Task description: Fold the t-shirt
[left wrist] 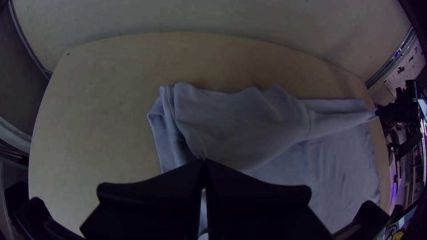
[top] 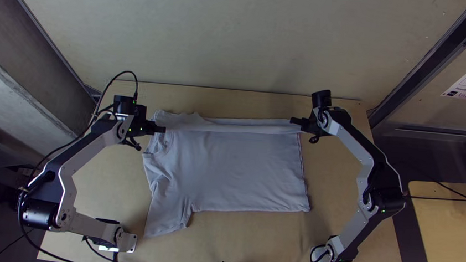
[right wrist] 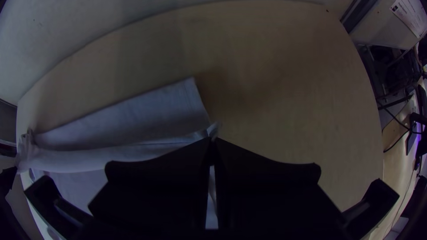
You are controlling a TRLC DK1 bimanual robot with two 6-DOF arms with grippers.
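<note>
My left pincer (top: 161,129) is closed on the shirt (top: 235,170) at its collar end; the shirt lies spread, far strip lifted. My right pincer (top: 295,121) pinches the hem end. I judge this a lengthwise fold: next, bring both nearer evenly, then lower.
</note>
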